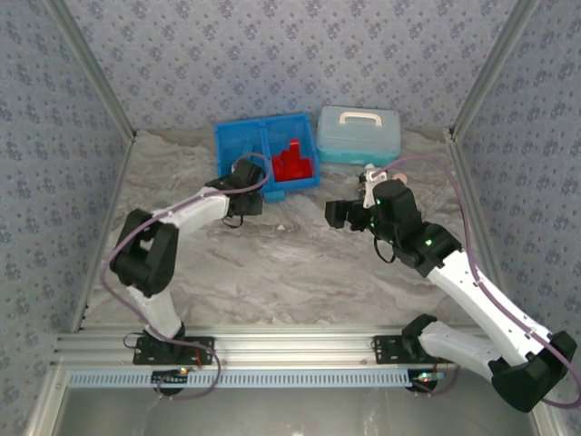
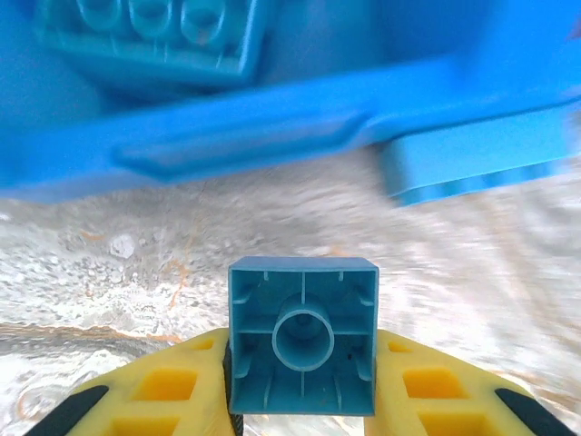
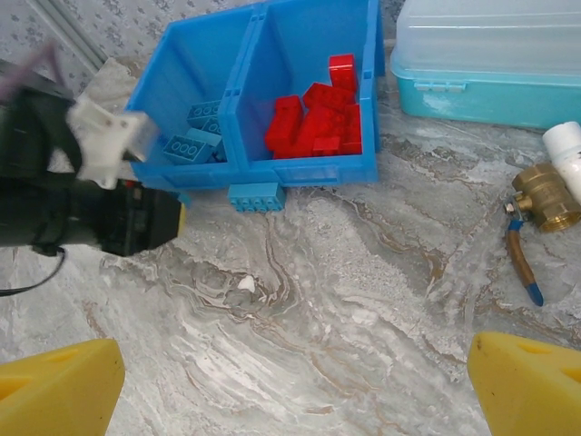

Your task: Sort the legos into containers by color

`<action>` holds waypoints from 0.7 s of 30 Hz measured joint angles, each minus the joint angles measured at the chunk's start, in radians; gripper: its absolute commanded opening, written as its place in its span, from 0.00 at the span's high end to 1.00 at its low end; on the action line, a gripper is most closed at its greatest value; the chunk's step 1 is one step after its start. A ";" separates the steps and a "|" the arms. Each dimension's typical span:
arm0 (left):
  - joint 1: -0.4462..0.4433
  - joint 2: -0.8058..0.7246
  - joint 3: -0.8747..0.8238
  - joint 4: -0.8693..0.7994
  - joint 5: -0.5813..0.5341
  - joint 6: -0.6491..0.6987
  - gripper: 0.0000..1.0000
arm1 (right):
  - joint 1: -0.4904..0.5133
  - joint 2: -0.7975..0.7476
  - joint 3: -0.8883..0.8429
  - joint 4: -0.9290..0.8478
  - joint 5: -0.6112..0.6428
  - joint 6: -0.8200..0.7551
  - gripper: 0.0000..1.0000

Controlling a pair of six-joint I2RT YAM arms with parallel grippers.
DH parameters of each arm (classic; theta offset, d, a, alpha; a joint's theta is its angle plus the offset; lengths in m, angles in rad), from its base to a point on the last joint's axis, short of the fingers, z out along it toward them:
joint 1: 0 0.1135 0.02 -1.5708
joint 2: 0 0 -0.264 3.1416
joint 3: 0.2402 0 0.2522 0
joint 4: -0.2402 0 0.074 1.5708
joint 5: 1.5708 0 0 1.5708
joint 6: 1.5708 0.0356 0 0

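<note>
Lego brick (image 2: 302,336), light blue, clamped by side walls in left gripper (image 2: 301,386), near front wall of blue tray (image 2: 227,136). Light, rigid, slick; pinch squarely. Right gripper (image 3: 295,391) gaping, empty.

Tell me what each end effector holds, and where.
Left end effector pinches a light blue lego by its opposite side walls. Right end effector holds nothing.

Grey marbled table (image 3: 363,300). Pale-blue lidded case (image 3: 490,64) at the back right, lid on, white handle (image 1: 361,118) on top. Near it, apart from it, a brass valve (image 3: 547,197) lies flat, white fitting (image 3: 570,150) at one end, blue-tipped lever (image 3: 520,254) at the other. Small white scrap (image 3: 246,283) mid-table, maybe paper, too small to tell. Blue-grey patterned walls (image 1: 272,54)
</note>
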 measured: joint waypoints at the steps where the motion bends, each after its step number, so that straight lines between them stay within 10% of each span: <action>1: -0.010 -0.033 0.014 -0.013 -0.007 0.000 0.68 | 0.000 0.000 0.000 0.000 0.000 0.000 0.00; 8: 0.035 -0.019 0.278 -0.052 -0.056 0.019 0.67 | 0.007 0.000 0.000 0.000 0.000 0.000 0.00; 21: 0.143 0.564 0.941 -0.259 0.003 0.037 0.64 | 0.011 -0.023 0.011 -0.002 0.001 0.000 0.00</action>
